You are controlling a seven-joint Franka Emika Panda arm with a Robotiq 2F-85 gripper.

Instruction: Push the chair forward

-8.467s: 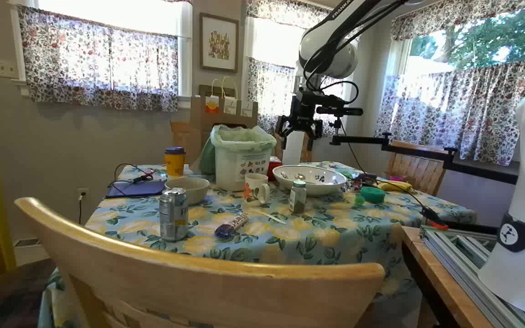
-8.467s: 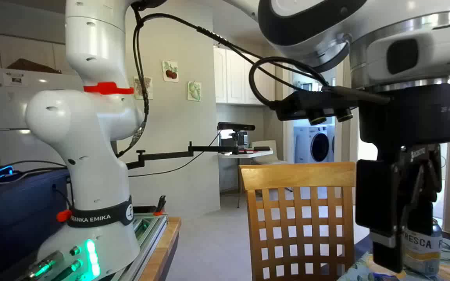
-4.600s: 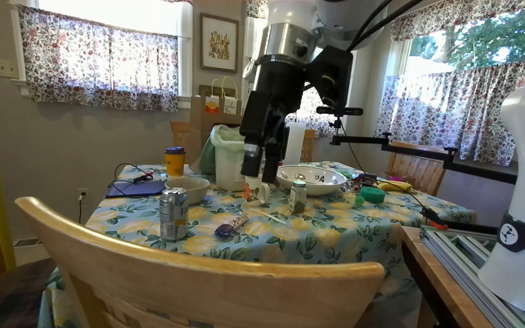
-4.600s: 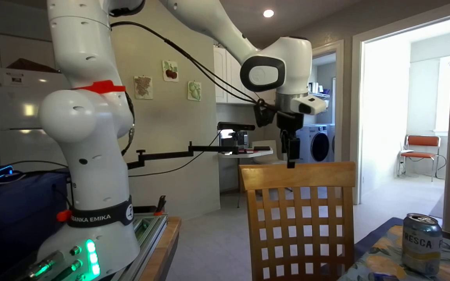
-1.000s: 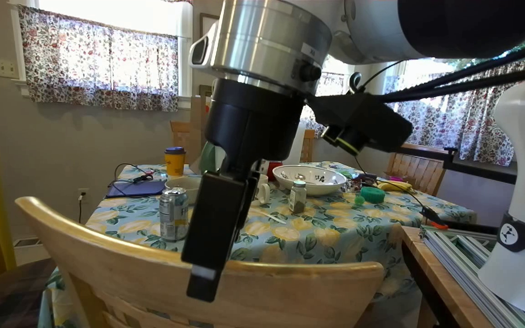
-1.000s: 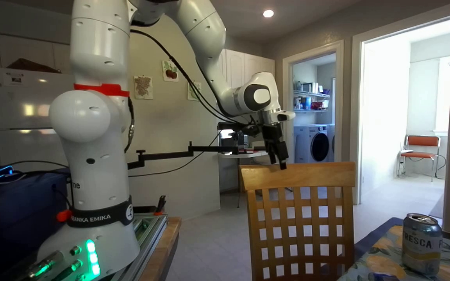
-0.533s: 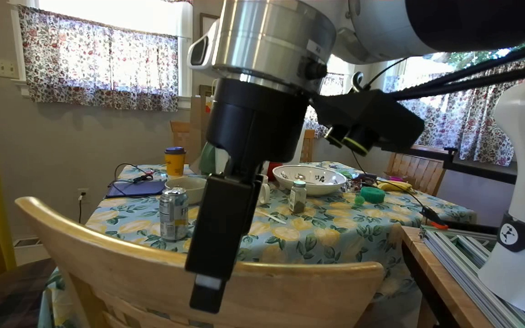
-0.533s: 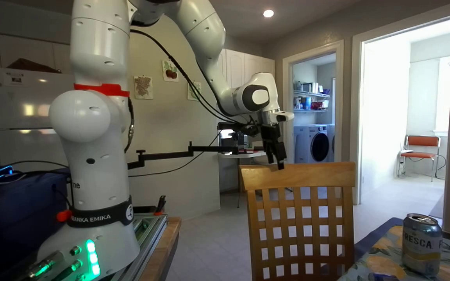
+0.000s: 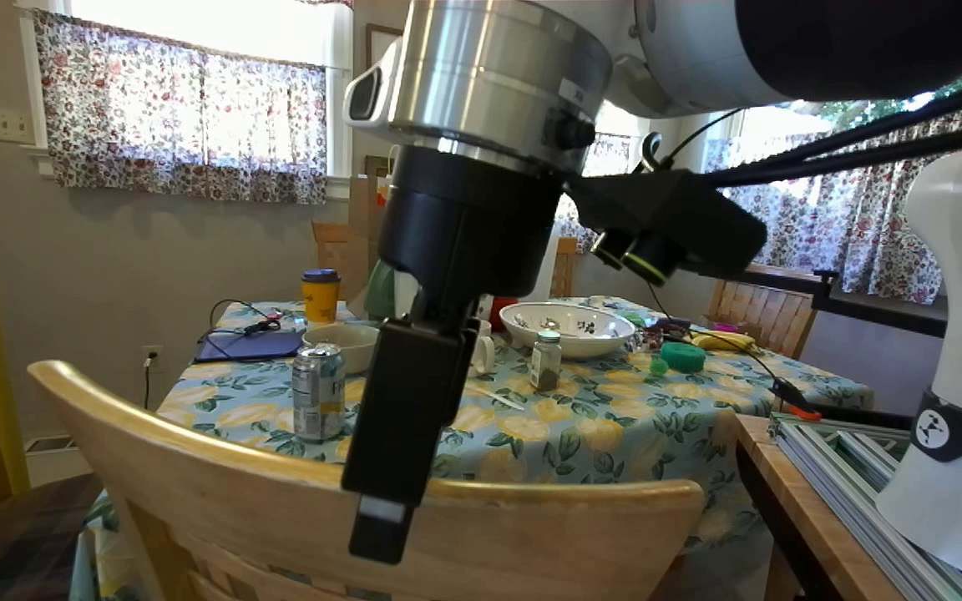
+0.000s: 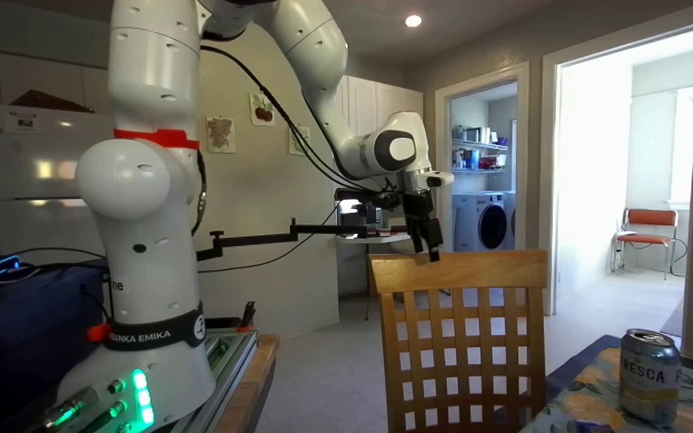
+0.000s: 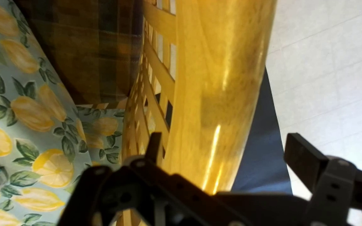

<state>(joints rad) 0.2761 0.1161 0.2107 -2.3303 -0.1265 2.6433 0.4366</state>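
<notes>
With jaws spread astride the curved top rail (image 11: 222, 78), the black two-finger gripper (image 11: 225, 147) may tip the light-wood, lattice-backed chair (image 10: 459, 343) beside the lemon-print-covered table (image 9: 539, 430) if thrust acts too high.

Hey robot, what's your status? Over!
Gripper open, astride top rail. Lattice-backed dining chair upright, not clamped. Cloth-covered table beyond might block; Fresca can on it.

On the table (image 9: 631, 417), one can (image 9: 319, 392), one jar (image 9: 546, 365), two bowls (image 9: 589, 346) (image 9: 356, 346) are counted; around it, seemingly at least four chairs (image 9: 548, 534) (image 9: 38, 542) (image 9: 769, 313) (image 9: 331, 240).
</notes>
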